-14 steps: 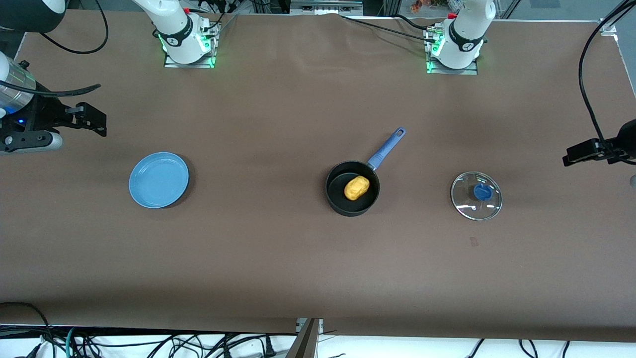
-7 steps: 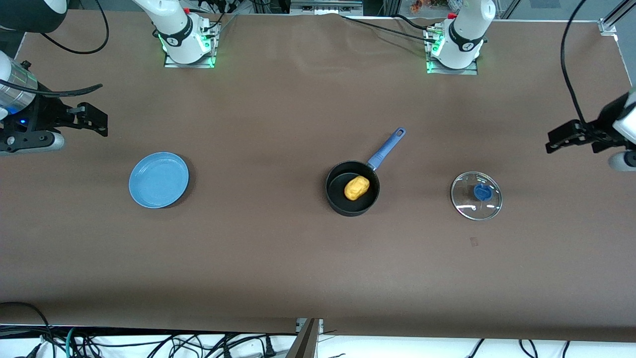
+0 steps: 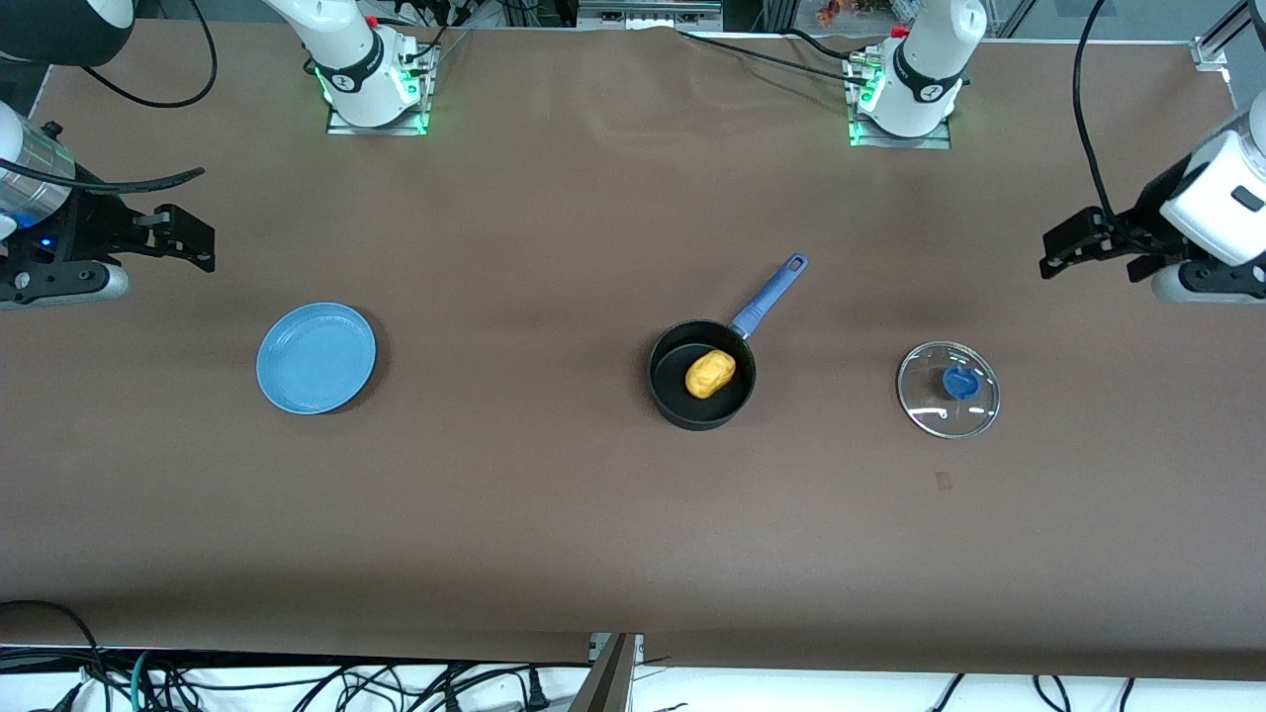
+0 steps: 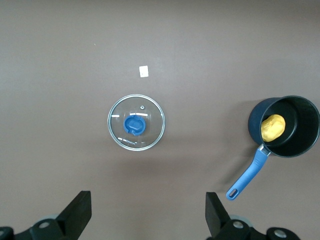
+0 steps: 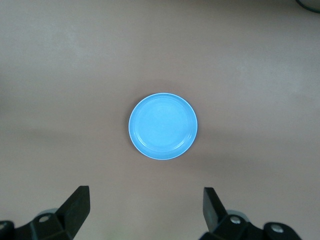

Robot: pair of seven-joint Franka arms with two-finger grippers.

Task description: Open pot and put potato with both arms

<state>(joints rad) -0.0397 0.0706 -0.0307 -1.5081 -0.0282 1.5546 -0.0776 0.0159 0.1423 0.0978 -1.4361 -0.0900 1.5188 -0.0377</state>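
Lid is lying flat on the table toward the left arm's end, well apart from the pot. The potato is sitting inside the open pot, so both steps are judged complete. The blue plate is lying bare toward the right arm's end. Over the last second, the left gripper is travelling inward over the table's edge, fingers spread and empty. The right gripper is waiting over its end, fingers also apart, unmoved.
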